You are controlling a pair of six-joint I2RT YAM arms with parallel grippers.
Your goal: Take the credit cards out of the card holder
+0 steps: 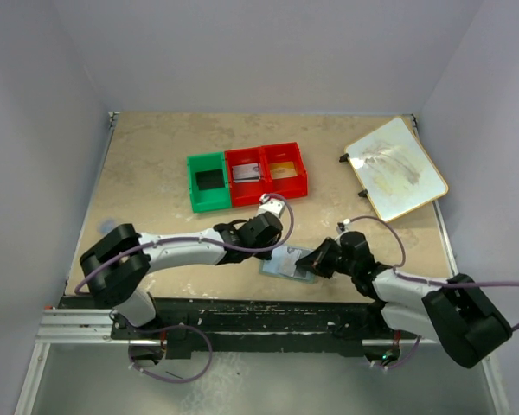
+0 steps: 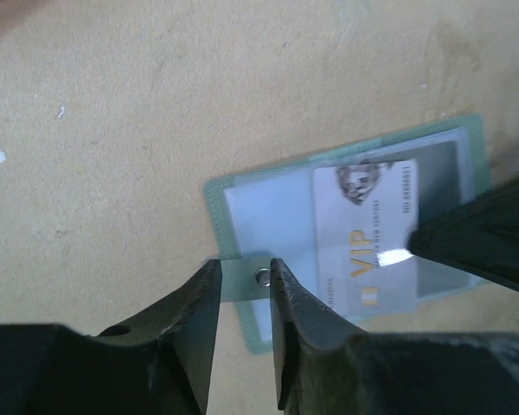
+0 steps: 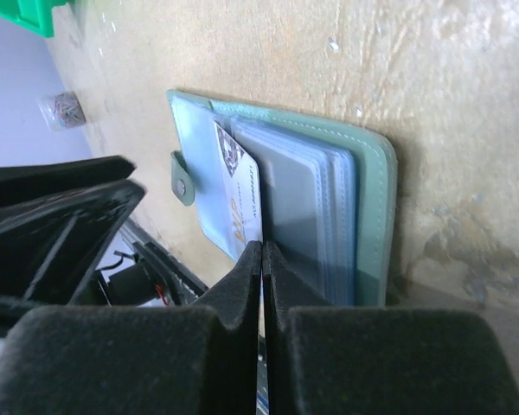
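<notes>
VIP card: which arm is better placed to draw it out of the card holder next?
Right. The right gripper is shut on the VIP card at its edge, in line to pull. The left gripper, jaws apart, sits over the snap tab of the card holder, not on the card.
</notes>
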